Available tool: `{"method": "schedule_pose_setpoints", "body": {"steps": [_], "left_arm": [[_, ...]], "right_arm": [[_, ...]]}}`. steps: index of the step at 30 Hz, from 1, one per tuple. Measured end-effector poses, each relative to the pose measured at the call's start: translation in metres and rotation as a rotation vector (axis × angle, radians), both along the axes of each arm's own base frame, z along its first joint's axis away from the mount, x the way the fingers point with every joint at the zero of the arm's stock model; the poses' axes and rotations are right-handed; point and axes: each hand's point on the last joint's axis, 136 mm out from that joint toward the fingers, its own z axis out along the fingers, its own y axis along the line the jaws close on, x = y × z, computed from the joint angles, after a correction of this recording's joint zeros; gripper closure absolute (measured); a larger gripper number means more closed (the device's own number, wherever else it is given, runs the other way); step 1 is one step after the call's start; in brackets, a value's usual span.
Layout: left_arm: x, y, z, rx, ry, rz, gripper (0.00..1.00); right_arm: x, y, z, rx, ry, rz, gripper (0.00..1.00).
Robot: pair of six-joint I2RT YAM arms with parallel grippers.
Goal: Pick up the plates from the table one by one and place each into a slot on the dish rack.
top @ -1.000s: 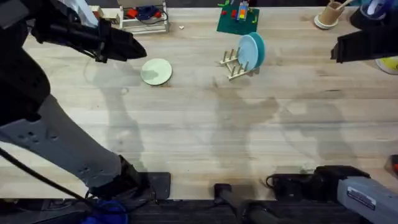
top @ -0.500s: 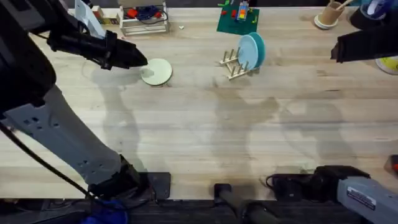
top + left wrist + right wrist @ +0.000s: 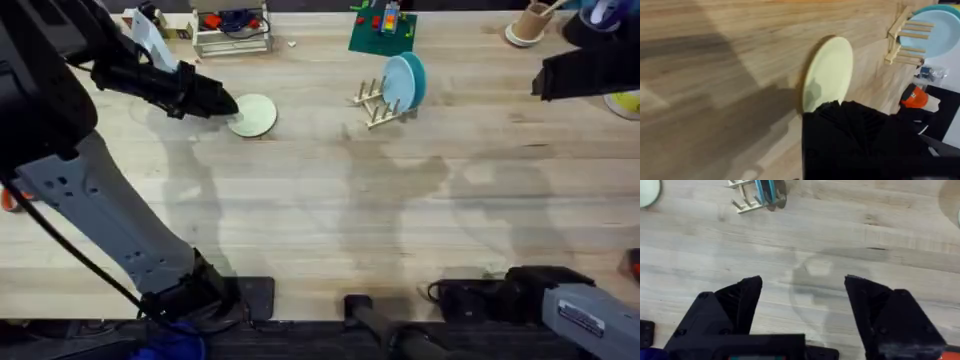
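Cream plate [image 3: 251, 115]: lies flat on the surface [image 3: 330, 220], toward the far left part, well apart from the rack; the wrist view shows most of it, bare [image 3: 827, 72].
Teal plate [image 3: 405, 82]: stands on edge in the rack, between the pegs, so this one looks done.
Rack [image 3: 378, 103]: pale wood, near the far edge, about mid-width of the surface; it seems to have free slots beside the teal plate.
Left gripper [image 3: 222, 103]: low over the surface, its tip at the left rim of the cream plate; its fingers are closed; I cannot tell whether they touch the plate, as the dark body hides them in the wrist view.
Right gripper [image 3: 802, 292]: wide open, holding nothing, raised over bare wood nearer the right side, with the rack far off in its view.
Step in hand: as I judge it, the approach to the second plate, with the grasp not yet made.
Next move: probably calls for one finger to get under the thin rim of the flat plate and the other above, then a firm pinch, a lift, a turn onto edge and a carry across to a free slot.
Risk: the plate may slide on the smooth wood instead of being caught.
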Motion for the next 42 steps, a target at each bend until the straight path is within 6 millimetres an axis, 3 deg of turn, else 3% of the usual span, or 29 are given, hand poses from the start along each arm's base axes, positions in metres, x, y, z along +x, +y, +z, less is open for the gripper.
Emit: {"method": "schedule_pose_setpoints", "body": {"steps": [7,15,30,37,42], "left_arm": [[0.002,-0.002,-0.026,-0.050,0.043,0.013,0.959],[0.007,-0.006,-0.029,-0.151,0.049,0.057,0.959],[0.007,-0.006,-0.029,-0.154,0.047,0.058,0.960],[0.007,-0.006,-0.029,-0.154,0.048,0.058,0.960],[0.007,-0.006,-0.029,-0.154,0.048,0.058,0.960]], "right_arm": [[0.000,0.000,0.000,0.000,0.000,0.000,0.007],[0.000,0.000,0.000,0.009,0.001,-0.013,0.008],[0.000,0.001,0.000,0.015,0.001,-0.013,0.008],[0.007,0.022,0.005,0.127,-0.016,0.040,0.007],[0.029,0.044,0.003,0.276,0.006,0.054,0.007]]}}
